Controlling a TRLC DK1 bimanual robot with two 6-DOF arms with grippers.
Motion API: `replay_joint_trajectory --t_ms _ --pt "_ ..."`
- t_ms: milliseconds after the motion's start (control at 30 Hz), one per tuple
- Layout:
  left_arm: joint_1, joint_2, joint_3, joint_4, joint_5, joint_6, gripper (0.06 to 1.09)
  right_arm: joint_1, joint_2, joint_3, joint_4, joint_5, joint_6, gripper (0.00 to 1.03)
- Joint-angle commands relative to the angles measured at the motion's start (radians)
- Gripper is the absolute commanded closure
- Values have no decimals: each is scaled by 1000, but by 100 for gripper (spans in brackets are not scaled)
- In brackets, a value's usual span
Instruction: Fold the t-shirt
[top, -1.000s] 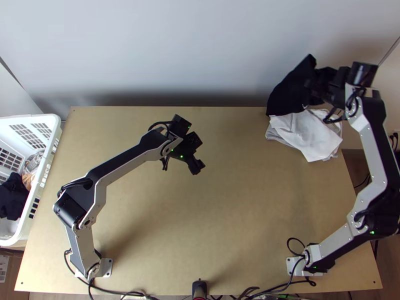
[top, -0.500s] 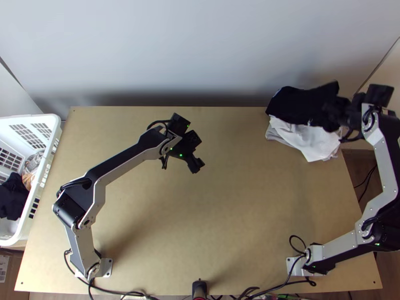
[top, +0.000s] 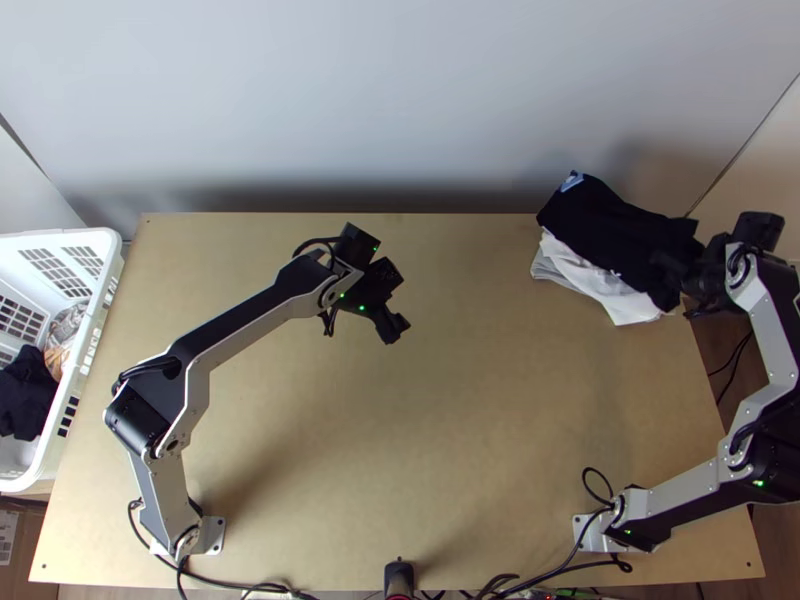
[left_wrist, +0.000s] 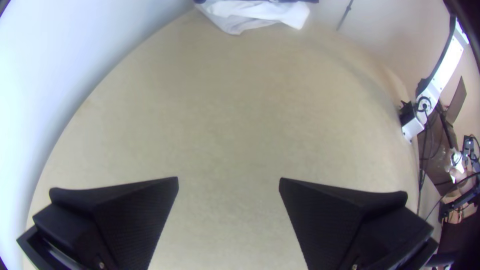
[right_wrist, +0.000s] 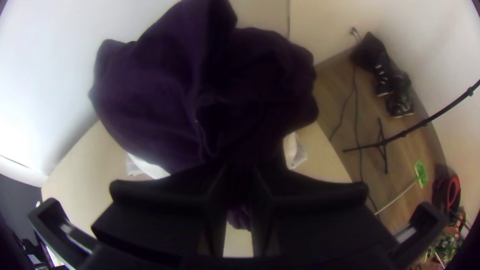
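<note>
The dark shirt (top: 610, 225) lies bunched at the table's back right, partly over a white cloth (top: 586, 272). At its right end is my right gripper (top: 684, 272), beyond the table's right edge. In the right wrist view the dark shirt (right_wrist: 155, 95) bulges up beyond my right gripper (right_wrist: 239, 175), which is shut on a gathered part of it. Over the middle-left of the table my left gripper (top: 393, 325) hangs away from the cloths. The left wrist view shows my left gripper (left_wrist: 229, 181) open, with bare table between its fingers.
A white laundry basket (top: 97, 325) with dark and light cloths stands at the table's left edge. The back wall (top: 400, 110) rises behind the table (top: 450, 420). Cables (top: 225, 582) run along the near edge.
My right gripper has moved right and toward the near side, drawing the dark shirt along; the shirt now stretches lower across the white cloth. The left arm has hardly moved.
</note>
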Motion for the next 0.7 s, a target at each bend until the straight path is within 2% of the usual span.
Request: replay_joint_trajectory --t_ms 0,300,467,500,567,600,667 --pt "3 -11 1 -10 0 2 10 -42 65 -62 26 28 -13 100" --pt "14 -29 -10 -20 0 6 10 -87 149 -73 141 57 -36 100" --pt "20 -36 -15 -22 0 8 10 -88 149 -67 146 55 -64 97" --pt "22 -36 -15 -20 0 8 10 -88 145 -67 146 54 -68 85" --pt "22 -36 -15 -20 0 8 10 -90 140 -64 146 54 -79 20" --pt "22 -36 -15 -22 0 8 10 -88 137 -61 143 54 -93 6" --pt "20 -36 -15 -20 0 8 10 -87 119 -62 141 54 -102 5"
